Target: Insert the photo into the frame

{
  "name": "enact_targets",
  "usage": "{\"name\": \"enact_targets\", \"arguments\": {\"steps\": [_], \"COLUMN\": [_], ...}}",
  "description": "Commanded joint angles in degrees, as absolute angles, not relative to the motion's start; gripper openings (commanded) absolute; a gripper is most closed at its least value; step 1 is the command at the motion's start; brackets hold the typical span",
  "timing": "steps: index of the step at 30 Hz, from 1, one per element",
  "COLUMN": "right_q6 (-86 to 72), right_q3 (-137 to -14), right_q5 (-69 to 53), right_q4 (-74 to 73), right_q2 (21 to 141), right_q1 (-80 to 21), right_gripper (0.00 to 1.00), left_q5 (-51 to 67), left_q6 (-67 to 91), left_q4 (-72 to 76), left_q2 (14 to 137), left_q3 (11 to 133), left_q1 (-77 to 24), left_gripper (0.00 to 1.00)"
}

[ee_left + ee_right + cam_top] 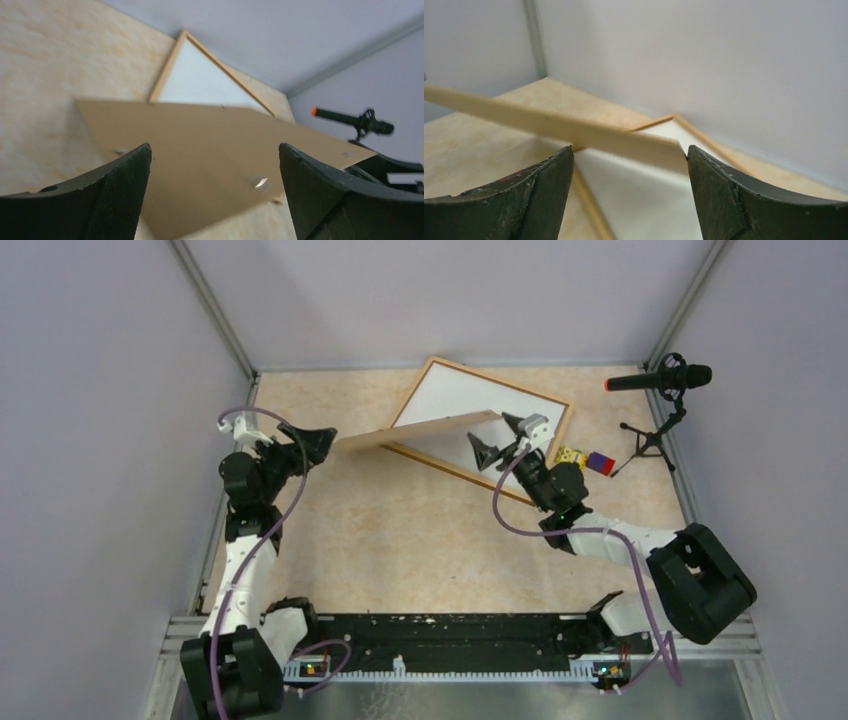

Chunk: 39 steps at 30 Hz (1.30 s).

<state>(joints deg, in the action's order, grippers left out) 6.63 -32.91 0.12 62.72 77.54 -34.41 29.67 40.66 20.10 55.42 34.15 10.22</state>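
Beige tabletop [400, 540]; frame [163, 74] flat at 1 o'clock, photo [470, 395] inside, white back up. Backing board [420, 432] slants across toward 10. Left pincer [215, 150], right pincer [630, 150]: both spread, gripping nothing. Photo assessed light, floppy, crease-prone; hold by border only.

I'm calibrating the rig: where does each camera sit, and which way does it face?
Top: above, behind the arms, looking down at the table; both arms show.
Left wrist: faces right across the board to the frame; left hand shows.
Right wrist: faces the far corner over board and frame; right hand shows.
All share board, frame.
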Motion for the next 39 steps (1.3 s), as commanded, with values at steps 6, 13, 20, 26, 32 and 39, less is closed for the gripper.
{"name": "enact_targets", "arguments": {"steps": [6, 13, 20, 26, 32, 39], "right_q6": [-6.74, -14.67, -33.28, -51.68, -49.73, -56.62], "right_q3": [-23.19, -21.30, -37.20, -39.04, -44.19, -45.52], "right_q5": [-7.34, -0.92, -3.83, -30.56, -32.86, -30.55], "right_q4": [59.99, 44.83, 6.96, 19.61, 24.53, 44.77], "right_q2": [75.81, 68.19, 71.36, 86.33, 100.23, 111.32], "right_q1": [-42.26, -43.24, -41.54, -33.02, -29.86, -29.90], "right_gripper": [0.82, 0.88, 0.99, 0.93, 0.83, 0.68], "left_q5": [37.79, 34.19, 32.30, 36.90, 37.14, 35.86], "left_q6": [50.25, 41.09, 30.19, 30.27, 30.02, 30.99], "left_q4": [15.10, 0.89, -9.87, -6.59, -6.49, -3.45], "left_q2": [49.89, 50.92, 57.51, 59.04, 61.82, 67.28], "left_q3": [26.60, 30.69, 39.02, 40.52, 47.15, 54.75], "left_q1": [5.84, 5.61, 5.56, 4.32, -2.85, -10.58], "left_gripper": [0.99, 0.99, 0.99, 0.99, 0.99, 0.99]}}
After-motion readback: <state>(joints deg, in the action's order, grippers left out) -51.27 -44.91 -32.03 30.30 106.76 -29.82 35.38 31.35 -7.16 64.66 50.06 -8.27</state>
